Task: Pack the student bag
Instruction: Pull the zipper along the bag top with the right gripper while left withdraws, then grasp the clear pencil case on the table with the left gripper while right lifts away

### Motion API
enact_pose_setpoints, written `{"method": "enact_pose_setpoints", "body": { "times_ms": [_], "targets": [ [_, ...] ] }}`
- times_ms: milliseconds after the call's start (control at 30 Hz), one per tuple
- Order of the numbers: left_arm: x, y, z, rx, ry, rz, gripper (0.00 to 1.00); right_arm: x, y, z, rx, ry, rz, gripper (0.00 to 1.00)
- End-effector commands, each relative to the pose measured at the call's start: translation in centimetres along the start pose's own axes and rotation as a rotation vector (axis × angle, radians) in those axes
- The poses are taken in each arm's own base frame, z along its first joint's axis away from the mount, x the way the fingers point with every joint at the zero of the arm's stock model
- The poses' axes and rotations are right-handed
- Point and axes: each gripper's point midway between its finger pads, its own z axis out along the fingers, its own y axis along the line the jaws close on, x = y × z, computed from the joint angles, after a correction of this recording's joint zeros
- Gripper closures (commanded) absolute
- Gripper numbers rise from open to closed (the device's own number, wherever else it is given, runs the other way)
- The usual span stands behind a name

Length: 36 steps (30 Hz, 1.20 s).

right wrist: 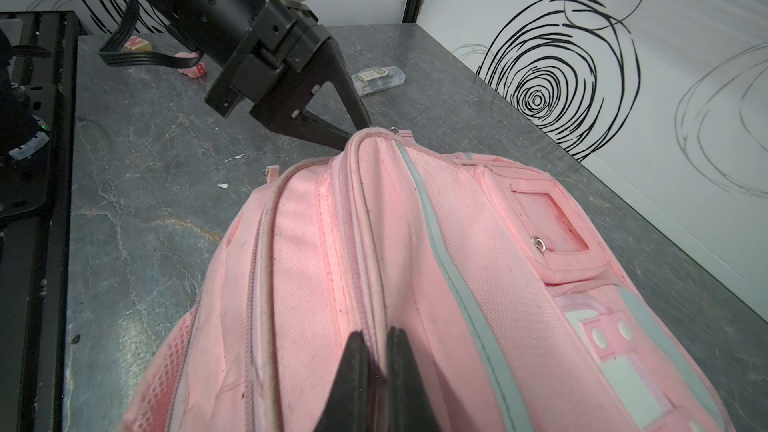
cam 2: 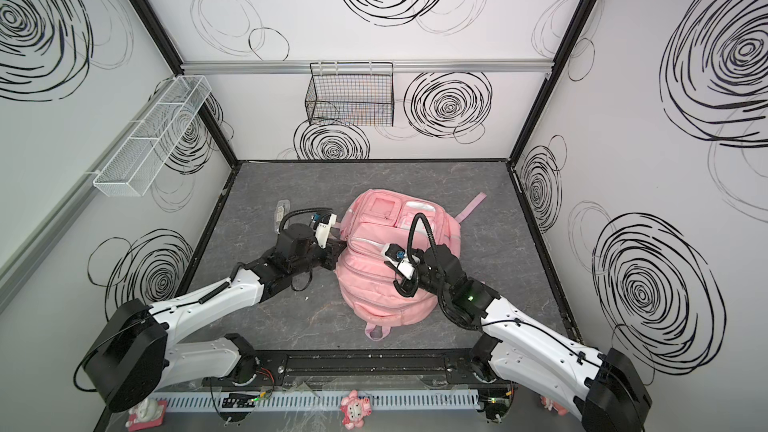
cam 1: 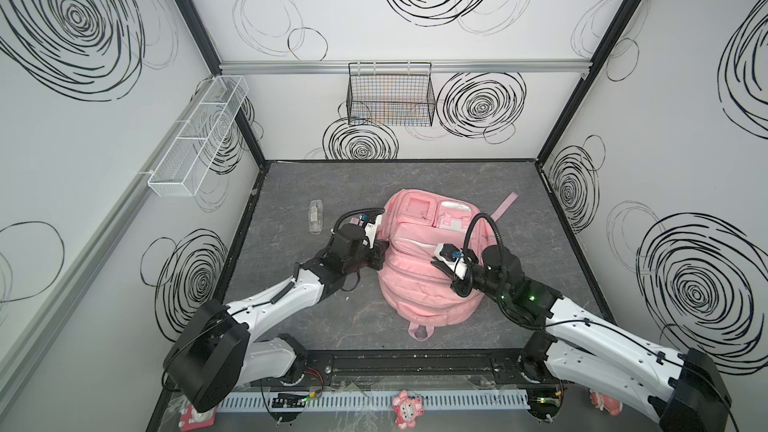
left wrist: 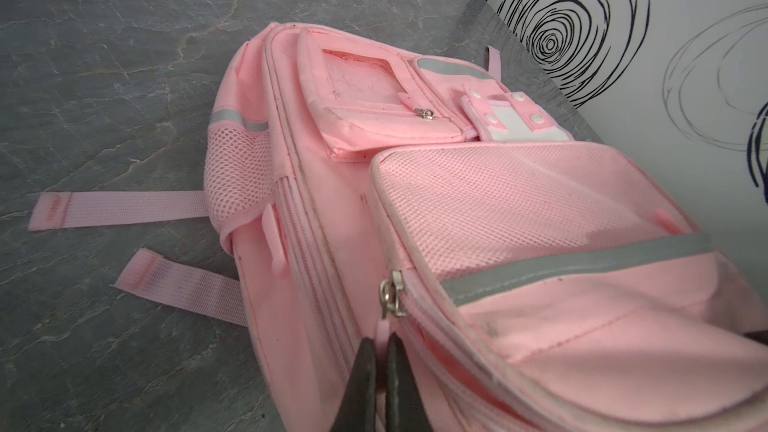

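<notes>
Pulling a zip open is judged to be the step in hand. The student bag point(cam 1: 428, 280) is laid flat, front up, in the middle of the table point(cam 1: 332, 184), its top loop toward the robot. The left gripper point(left wrist: 380, 338) is closed tight on the pink pull tab point(left wrist: 382, 328) below a metal slider point(left wrist: 392, 292) at the bag's side, while the right gripper point(right wrist: 376, 331) is pinched shut on a ridge of fabric point(right wrist: 374, 284) beside a zip track. The tab should be drawn along the teeth, not lifted, and the fabric kept taut so the slider is not jammed. A small clear case point(cam 1: 314, 216) can be seen nearby, apart from the bag.
</notes>
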Motion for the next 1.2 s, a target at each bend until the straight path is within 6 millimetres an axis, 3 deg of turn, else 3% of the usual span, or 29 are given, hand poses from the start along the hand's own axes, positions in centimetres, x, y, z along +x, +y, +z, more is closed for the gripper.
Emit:
{"method": "enact_pose_setpoints", "body": {
  "times_ms": [0, 467, 500, 600, 700, 1000, 1167],
  "targets": [
    [0.5, 6.7, 0.0, -0.242, -0.028, -0.107, 1.0, -5.2, 0.1, -1.7, -0.016, -0.204, -0.04, 1.0],
    [-1.2, 7.4, -1.5, -0.246, -0.153, -0.184, 0.99, -4.8, 0.5, -1.1, -0.03, -0.207, -0.056, 1.0],
    [-1.2, 7.4, -1.6, -0.247, -0.158, -0.188, 0.89, -4.7, 0.6, -1.2, -0.037, -0.211, -0.056, 1.0],
    [-1.4, 7.3, -2.0, -0.236, -0.181, -0.199, 0.79, -4.4, 1.0, -1.2, -0.051, -0.211, -0.056, 1.0],
    [-1.5, 7.5, -2.6, -0.242, -0.214, -0.207, 0.77, -4.0, 1.3, -1.2, -0.064, -0.209, -0.054, 1.0],
    [-2.5, 8.9, -4.6, -0.341, -0.289, -0.172, 0.57, -3.1, 1.2, -0.6, -0.055, -0.198, -0.049, 1.0],
    [-3.1, 9.4, -5.4, -0.378, -0.326, -0.169, 0.56, -2.7, 1.3, -0.5, -0.055, -0.201, -0.053, 1.0]
  ]
}}
